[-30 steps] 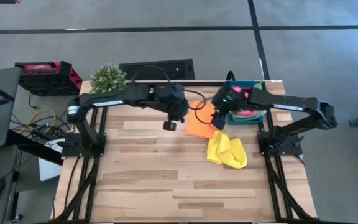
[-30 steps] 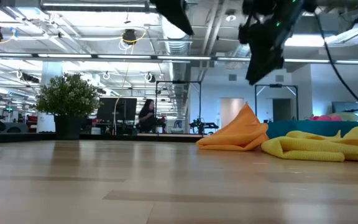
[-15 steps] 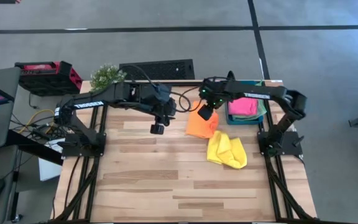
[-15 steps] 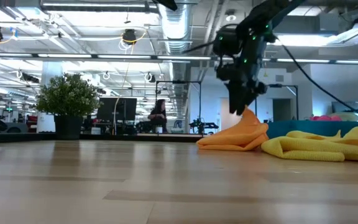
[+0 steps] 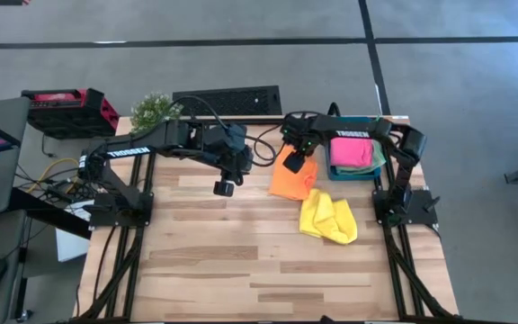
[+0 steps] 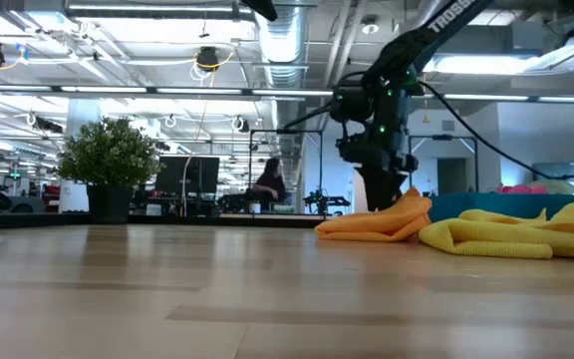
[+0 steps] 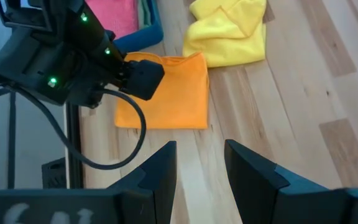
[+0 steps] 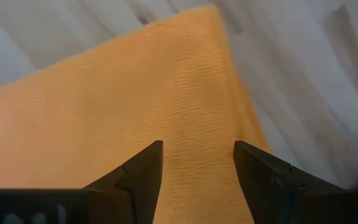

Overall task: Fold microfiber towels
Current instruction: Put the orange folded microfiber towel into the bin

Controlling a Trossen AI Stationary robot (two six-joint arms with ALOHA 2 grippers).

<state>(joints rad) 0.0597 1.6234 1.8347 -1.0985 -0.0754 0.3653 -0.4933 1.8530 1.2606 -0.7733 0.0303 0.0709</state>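
On the wooden desk (image 5: 241, 261), office behind, the right gripper (image 5: 292, 163) hangs fingers apart over, perhaps touching, the orange towel (image 5: 292, 183); the left gripper (image 5: 222, 187) hovers open, empty.

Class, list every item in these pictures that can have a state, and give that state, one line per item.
orange towel: lying folded, far corner raised
yellow towel: crumpled, unfolded, on the table
pink towel: folded, in the teal bin
right gripper: open, low over the orange towel's far corner
left gripper: open, empty, above bare table
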